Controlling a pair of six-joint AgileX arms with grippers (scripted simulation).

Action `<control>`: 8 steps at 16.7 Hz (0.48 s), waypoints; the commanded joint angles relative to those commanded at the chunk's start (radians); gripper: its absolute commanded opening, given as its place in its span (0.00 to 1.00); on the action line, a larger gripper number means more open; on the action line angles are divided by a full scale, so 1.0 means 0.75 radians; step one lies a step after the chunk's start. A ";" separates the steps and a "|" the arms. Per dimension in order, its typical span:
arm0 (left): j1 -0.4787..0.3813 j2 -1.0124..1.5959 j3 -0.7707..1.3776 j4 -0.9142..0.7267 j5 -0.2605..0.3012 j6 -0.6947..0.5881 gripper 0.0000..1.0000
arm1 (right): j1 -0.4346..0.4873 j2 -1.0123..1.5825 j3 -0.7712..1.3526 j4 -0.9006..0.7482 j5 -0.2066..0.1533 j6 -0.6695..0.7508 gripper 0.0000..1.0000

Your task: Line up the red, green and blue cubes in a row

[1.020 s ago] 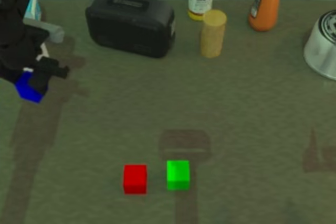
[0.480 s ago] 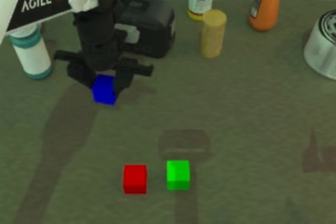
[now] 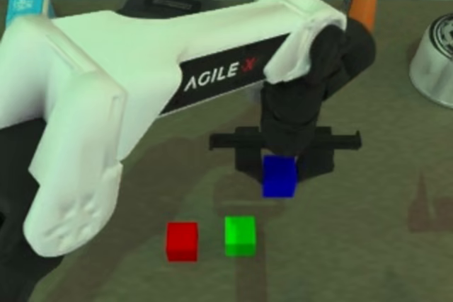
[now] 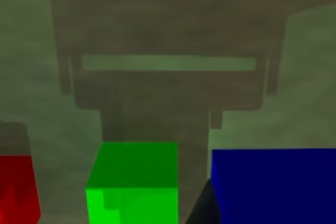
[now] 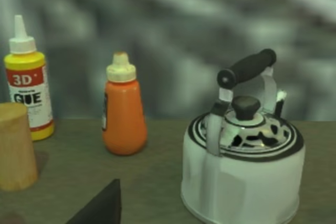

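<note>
Blue cube carried in over the row, one slot left to fill

The left gripper (image 3: pixel 279 167), at frame centre, has its fingers clamped on the blue cube (image 3: pixel 278 176), held above and right of the green cube (image 3: pixel 240 235); the red cube (image 3: pixel 182 240) sits left of green, low in frame. I'd say lower it squarely just right of green, matching the gap, faces parallel, before letting go. The right arm is out of sight

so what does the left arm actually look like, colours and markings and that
The left arm has bulky, rounded white shells, and a black panel along its forearm reads AGILE in white letters with a red X. Past the white casing the wrist turns matte black and blocky. The end effector is black too, with a flat crossbar and two short fingers. No cables show. The right arm is not seen from above.
</note>
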 joint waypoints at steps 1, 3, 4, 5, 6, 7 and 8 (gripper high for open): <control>-0.056 0.003 0.021 -0.009 -0.004 -0.071 0.00 | 0.000 0.000 0.000 0.000 0.000 0.000 1.00; -0.139 0.003 0.051 -0.019 -0.010 -0.170 0.00 | 0.000 0.000 0.000 0.000 0.000 0.000 1.00; -0.164 0.002 0.059 -0.022 -0.012 -0.198 0.00 | 0.000 0.000 0.000 0.000 0.000 0.000 1.00; -0.177 0.001 0.063 -0.023 -0.014 -0.212 0.00 | 0.000 0.000 0.000 0.000 0.000 0.000 1.00; -0.178 0.001 0.063 -0.023 -0.014 -0.214 0.00 | 0.000 0.000 0.000 0.000 0.000 0.000 1.00; -0.178 0.001 0.063 -0.023 -0.014 -0.214 0.00 | 0.000 0.000 0.000 0.000 0.000 0.000 1.00; -0.178 0.001 0.063 -0.023 -0.014 -0.214 0.00 | 0.000 0.000 0.000 0.000 0.000 0.000 1.00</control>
